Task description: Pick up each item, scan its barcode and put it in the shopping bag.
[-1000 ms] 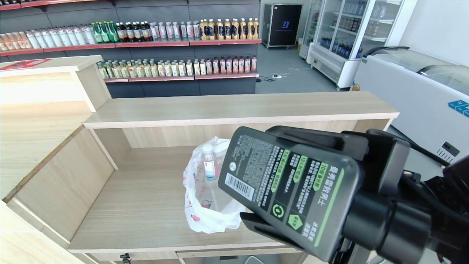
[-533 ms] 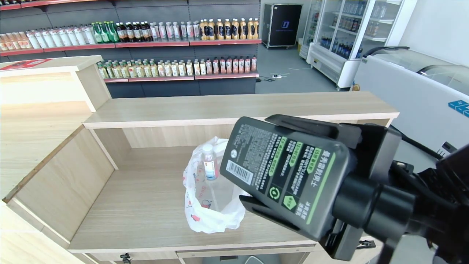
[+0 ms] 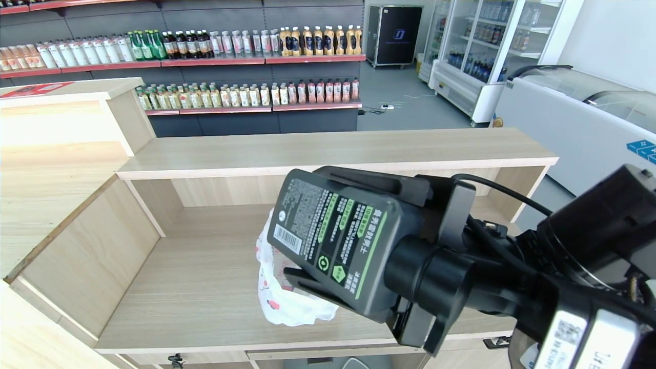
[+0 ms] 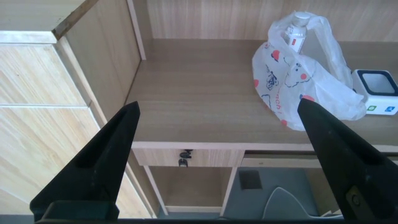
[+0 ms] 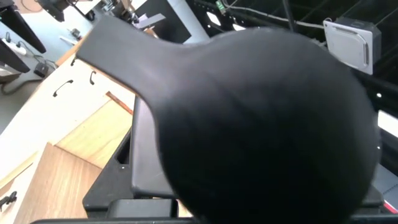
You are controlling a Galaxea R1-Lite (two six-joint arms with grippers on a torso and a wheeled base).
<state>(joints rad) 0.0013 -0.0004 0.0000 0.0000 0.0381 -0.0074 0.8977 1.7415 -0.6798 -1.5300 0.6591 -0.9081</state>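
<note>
Held fast in right end effector [image 3: 306, 223]: flat dark bottle [image 3: 335, 246], barcode label [image 3: 287, 239] facing up, above shopping bag [image 3: 287, 307] on tabletop [image 3: 200, 287]. Probably stiff, smooth, fairly heavy; best gripped across narrow sides, as now. Left end effector [image 4: 216, 112] spread wide, empty. Beyond, small bottle [image 4: 297, 28] inside bag.

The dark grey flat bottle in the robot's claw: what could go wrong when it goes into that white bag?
1. The white plastic shopping bag is floppy with a slack mouth. The dark grey flat bottle, clamped in the right gripper, might snag its rim and drag it.
2. A small clear white-capped bottle already stands inside, and the big one could knock it.
3. The white box scanner sits close beside the bag and might get bumped.
</note>
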